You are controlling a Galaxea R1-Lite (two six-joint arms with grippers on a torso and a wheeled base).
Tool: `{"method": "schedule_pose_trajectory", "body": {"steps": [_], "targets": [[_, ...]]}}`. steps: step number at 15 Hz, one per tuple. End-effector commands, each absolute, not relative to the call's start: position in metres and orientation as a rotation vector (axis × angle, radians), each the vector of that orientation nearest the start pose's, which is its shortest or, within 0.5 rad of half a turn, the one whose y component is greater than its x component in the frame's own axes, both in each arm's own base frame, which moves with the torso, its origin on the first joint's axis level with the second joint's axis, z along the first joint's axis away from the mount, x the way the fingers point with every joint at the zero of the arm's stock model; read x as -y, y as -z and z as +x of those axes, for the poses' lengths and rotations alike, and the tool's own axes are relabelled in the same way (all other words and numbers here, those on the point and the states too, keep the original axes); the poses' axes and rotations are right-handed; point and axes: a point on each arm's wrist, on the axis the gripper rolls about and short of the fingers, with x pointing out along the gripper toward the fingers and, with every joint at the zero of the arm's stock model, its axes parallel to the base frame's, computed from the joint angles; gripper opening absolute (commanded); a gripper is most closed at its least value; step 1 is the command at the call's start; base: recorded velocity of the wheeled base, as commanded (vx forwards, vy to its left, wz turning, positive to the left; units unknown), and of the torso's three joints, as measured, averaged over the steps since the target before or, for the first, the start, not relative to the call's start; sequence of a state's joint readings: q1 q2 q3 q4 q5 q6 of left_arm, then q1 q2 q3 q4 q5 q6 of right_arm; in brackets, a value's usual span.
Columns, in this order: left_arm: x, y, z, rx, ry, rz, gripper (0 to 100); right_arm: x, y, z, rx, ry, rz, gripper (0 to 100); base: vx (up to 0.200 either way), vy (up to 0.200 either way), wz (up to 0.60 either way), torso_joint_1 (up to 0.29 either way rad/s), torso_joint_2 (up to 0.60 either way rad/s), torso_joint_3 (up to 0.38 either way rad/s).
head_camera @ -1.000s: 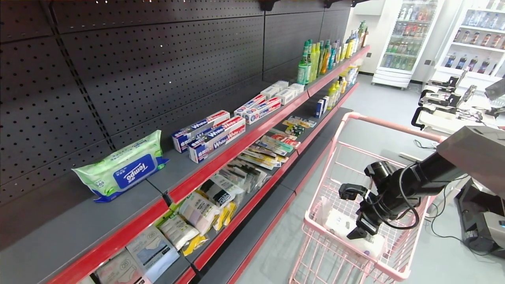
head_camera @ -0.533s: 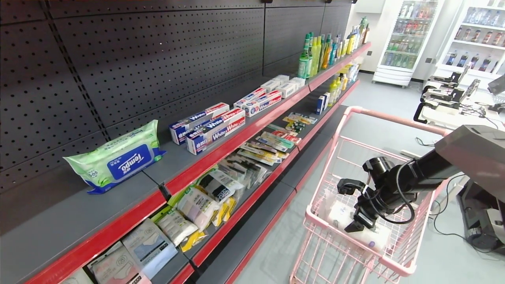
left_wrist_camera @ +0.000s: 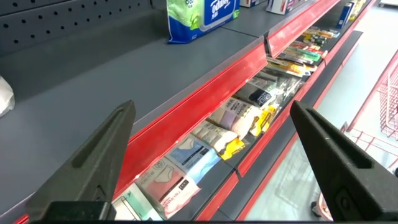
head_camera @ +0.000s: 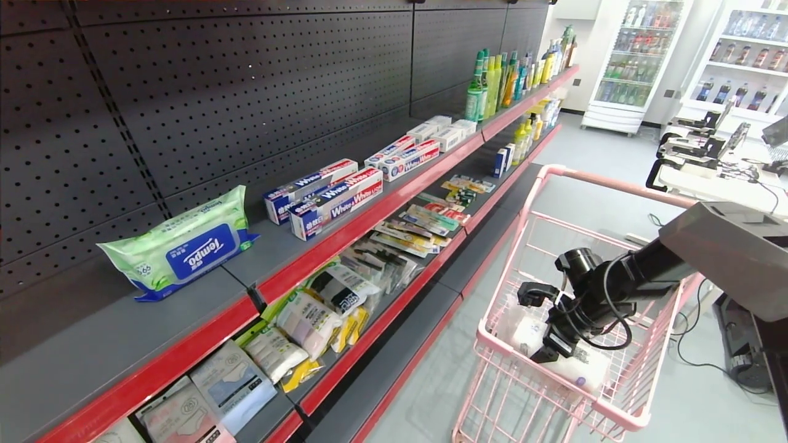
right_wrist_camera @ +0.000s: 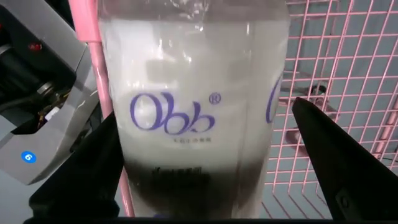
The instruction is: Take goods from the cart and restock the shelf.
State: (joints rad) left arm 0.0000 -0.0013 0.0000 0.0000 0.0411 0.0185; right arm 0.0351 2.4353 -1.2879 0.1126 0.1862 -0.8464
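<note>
Right claw [head_camera: 542,352]: wide, down inside the cart [head_camera: 615,189], one finger on each side of the white pack [head_camera: 582,372]; I cannot tell whether either finger touches it.
Change: over the last second it has drifted slightly toward the cart's shelf-side wall, keeping low over the pack. Part of the apparent shift is my head camera moving.
Pack: lying in the cart, not lifted.
Left claw [left_wrist_camera: 208,115]: wide, empty, well apart from the cart, over the shelf [head_camera: 92,351].
Reading: the approach looks finished and closing on the pack seems due next.
</note>
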Motion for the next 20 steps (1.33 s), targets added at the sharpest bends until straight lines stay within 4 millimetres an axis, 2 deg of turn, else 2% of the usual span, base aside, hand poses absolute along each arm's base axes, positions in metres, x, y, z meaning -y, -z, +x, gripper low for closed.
{"method": "schedule_pose_trajectory", "body": {"steps": [1, 6, 14, 15, 20], "targets": [[-0.001, -0.075, -0.023, 0.000, -0.041, 0.018, 100, -0.024, 0.039, 0.410, -1.088, -0.701, -0.656, 100, 0.000, 0.000, 0.00, 0.000, 0.00, 0.000], [-0.001, -0.075, -0.023, 0.000, -0.041, 0.018, 100, -0.034, 0.050, 0.412, -1.112, -0.706, -0.731, 100, 0.000, 0.000, 0.00, 0.000, 0.00, 0.000], [-0.001, -0.075, -0.023, 0.000, -0.041, 0.018, 100, -0.034, 0.061, 0.411, -1.166, -0.698, -0.758, 100, 0.000, 0.000, 0.00, 0.000, 0.00, 0.000], [-0.001, -0.075, -0.023, 0.000, -0.041, 0.018, 100, -0.035, 0.061, 0.411, -1.166, -0.700, -0.759, 0, 0.000, 0.000, 0.00, 0.000, 0.00, 0.000], [-0.001, -0.075, -0.023, 0.000, -0.041, 0.018, 100, -0.037, 0.063, 0.406, -1.183, -0.704, -0.755, 0, 0.000, 0.000, 0.00, 0.000, 0.00, 0.000]]}}
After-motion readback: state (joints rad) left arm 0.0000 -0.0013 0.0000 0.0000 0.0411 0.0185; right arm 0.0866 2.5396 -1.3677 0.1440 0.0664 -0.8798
